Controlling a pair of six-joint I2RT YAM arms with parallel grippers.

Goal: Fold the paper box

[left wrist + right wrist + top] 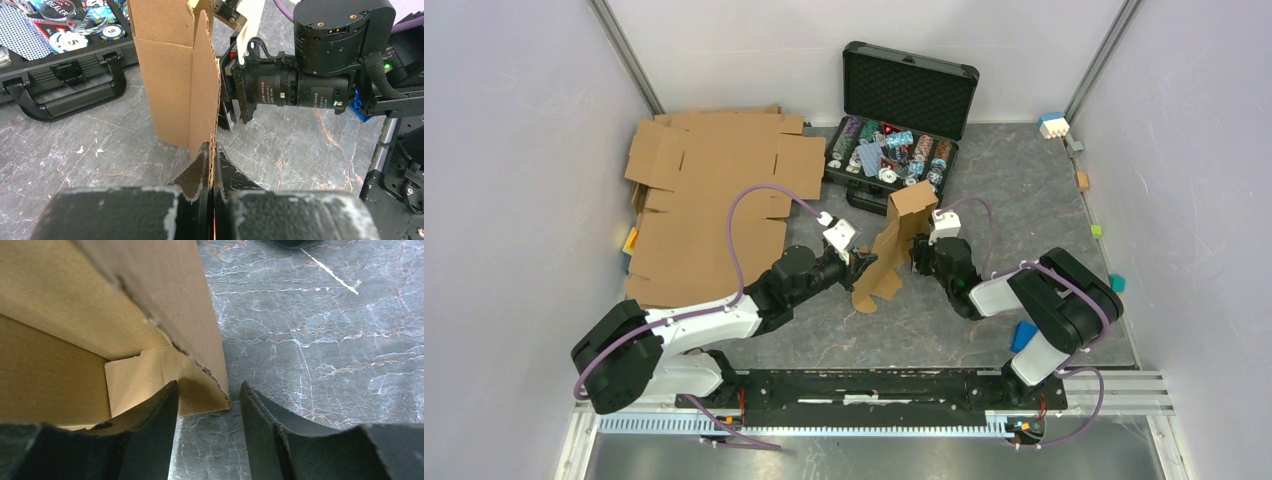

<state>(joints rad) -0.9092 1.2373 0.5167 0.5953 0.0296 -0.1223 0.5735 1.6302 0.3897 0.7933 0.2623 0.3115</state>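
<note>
The paper box [894, 240] is standing on end at the centre of the overhead view; its long axis is running up off the table [1014, 200] and leaning a little toward the upper right. It is sitting directly between the two arms; the black case of chips [909, 85] is lying just behind it, and the flat cardboard sheets [714, 190] are lying well off to the upper left. The left gripper [211, 152] is pointing in from the left of the frame, its fingers pressed together and pinching the thin side edge of one panel. The right gripper [209, 390] is facing it from the right with fingers spread; one is sitting inside the hollow of the box and the other outside, so they are straddling a side wall without clamping it. Both grippers are equally close to the box; I judge the next move is turning on that wall between the right fingers, since closing there would give a second hold opposite the left pinch.
</note>
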